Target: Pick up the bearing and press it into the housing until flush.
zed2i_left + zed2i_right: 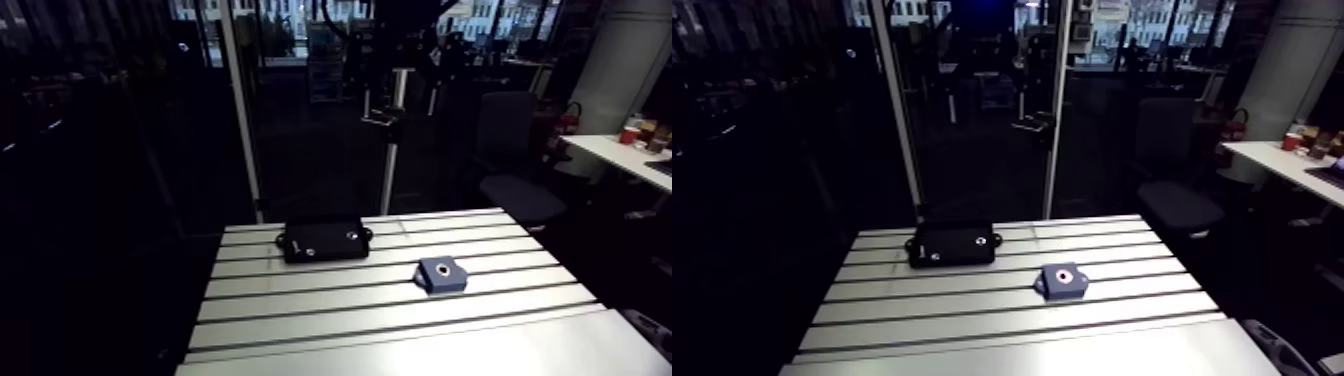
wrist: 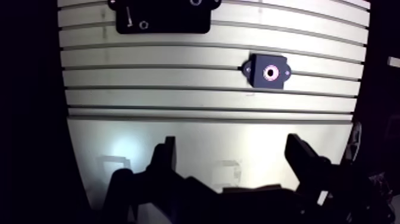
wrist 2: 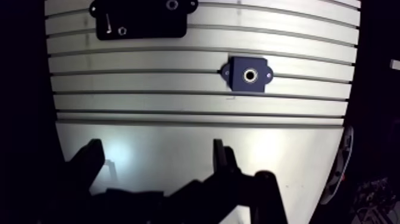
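The dark blue housing (image 1: 441,273) lies flat on the slotted table, its round bore (image 2: 270,72) facing up. A black tray (image 2: 172,21) sits further back and to the left. On it lie a small metal ring (image 2: 143,25), a thin pin (image 2: 128,15) and a second ring (image 3: 172,4) at its far edge; I cannot tell which one is the bearing. In the wrist view my gripper (image 2: 232,143) hangs open and empty over the smooth front plate, well short of the housing and the tray. It shows at the top of the arm view.
The slotted aluminium table (image 1: 350,300) ends in a smooth shiny plate (image 1: 500,350) along its front. A vertical post (image 1: 391,150) stands behind the table's back edge. Bare slotted surface lies between the tray and the housing.
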You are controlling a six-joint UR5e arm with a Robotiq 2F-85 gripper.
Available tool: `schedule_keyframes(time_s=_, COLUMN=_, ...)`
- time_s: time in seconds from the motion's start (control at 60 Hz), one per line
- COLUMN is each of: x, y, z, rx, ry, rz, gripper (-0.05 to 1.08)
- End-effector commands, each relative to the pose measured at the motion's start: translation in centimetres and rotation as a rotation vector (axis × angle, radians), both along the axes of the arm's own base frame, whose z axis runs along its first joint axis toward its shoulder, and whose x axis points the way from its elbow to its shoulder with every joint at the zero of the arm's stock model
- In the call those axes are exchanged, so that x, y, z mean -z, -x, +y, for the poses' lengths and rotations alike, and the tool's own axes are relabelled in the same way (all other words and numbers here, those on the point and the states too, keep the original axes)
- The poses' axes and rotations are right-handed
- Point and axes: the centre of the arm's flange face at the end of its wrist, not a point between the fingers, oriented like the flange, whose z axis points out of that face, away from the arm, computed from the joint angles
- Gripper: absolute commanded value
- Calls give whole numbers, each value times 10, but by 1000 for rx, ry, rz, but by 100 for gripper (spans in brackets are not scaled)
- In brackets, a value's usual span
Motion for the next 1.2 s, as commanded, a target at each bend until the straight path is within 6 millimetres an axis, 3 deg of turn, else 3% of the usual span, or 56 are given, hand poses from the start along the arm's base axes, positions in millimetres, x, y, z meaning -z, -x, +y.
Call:
schedule_keyframes(time_s=0.017, x=-15, y=-18, z=-8, rx=2, ry=0, rz=15, gripper=0)
schedule_keyframes(time_s=1.2, x=-14, y=-12, z=-9, rx=-4, ry=-11, rz=9, gripper=0)
